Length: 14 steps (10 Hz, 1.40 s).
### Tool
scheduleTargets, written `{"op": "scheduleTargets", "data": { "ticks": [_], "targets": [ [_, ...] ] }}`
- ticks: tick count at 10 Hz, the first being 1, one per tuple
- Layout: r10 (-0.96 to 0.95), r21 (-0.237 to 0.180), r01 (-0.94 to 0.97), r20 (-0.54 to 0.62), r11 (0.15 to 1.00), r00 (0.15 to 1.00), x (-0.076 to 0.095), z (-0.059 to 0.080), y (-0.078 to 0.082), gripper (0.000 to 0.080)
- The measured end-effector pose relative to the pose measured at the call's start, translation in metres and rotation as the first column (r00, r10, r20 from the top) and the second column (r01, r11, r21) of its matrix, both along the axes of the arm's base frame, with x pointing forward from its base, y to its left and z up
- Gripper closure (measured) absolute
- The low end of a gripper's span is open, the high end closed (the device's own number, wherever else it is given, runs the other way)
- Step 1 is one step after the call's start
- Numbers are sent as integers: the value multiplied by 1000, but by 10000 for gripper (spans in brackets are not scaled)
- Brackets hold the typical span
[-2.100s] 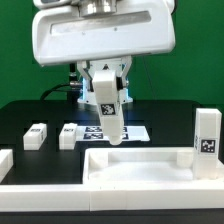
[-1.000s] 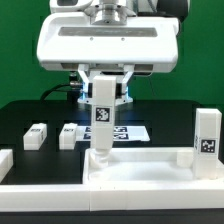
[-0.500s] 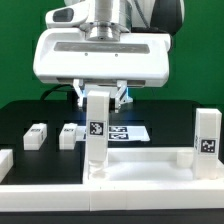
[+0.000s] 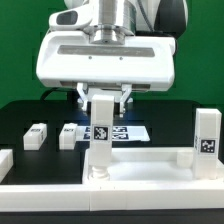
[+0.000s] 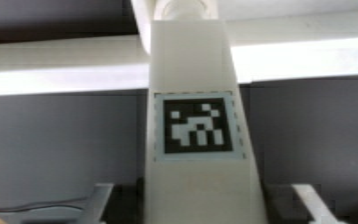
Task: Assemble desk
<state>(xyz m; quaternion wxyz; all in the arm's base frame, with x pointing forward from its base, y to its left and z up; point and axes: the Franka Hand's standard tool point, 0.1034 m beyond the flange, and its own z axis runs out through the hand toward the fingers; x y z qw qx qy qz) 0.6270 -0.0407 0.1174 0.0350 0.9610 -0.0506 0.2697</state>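
Leg post (image 4: 100, 140), upright, in gripper (image 4: 102, 98).
Fingers (image 5: 311, 198) clamped on the post's upper end; its foot met the desk slab (image 4: 150, 172) at the slab's end on the exterior view's left. Second leg post (image 4: 206, 135) stood at the slab's opposite end.
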Motion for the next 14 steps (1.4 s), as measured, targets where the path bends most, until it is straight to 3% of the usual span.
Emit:
{"op": "scheduleTargets", "data": {
  "ticks": [7, 9, 10, 11, 14],
  "targets": [
    [-3, -26, 5, 62, 1000, 998, -1, -3, -5, 509],
    [-3, -26, 5, 62, 1000, 998, -1, -3, -5, 265],
    [-3, -26, 5, 62, 1000, 998, -1, -3, -5, 265],
    [-3, -26, 5, 62, 1000, 998, -1, -3, -5, 170],
    [-3, -26, 5, 62, 1000, 998, -1, -3, -5, 151]
  ]
}}
